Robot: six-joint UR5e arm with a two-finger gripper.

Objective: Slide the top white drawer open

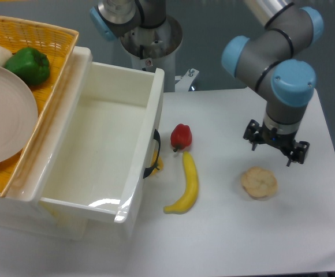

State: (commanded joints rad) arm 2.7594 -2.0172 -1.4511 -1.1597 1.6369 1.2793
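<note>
The top white drawer is a deep glossy white box and stands pulled far out of the cabinet toward the right, its inside empty. Its black curved handle is on its right front face. My gripper hangs over the table to the right, well apart from the drawer and high above and behind a round bread roll. Its fingers are spread and hold nothing. The lower drawer is hidden under the open one.
A yellow woven basket sits on the cabinet top with a beige plate, a green pepper and a white item. A red pepper and a banana lie just right of the drawer handle.
</note>
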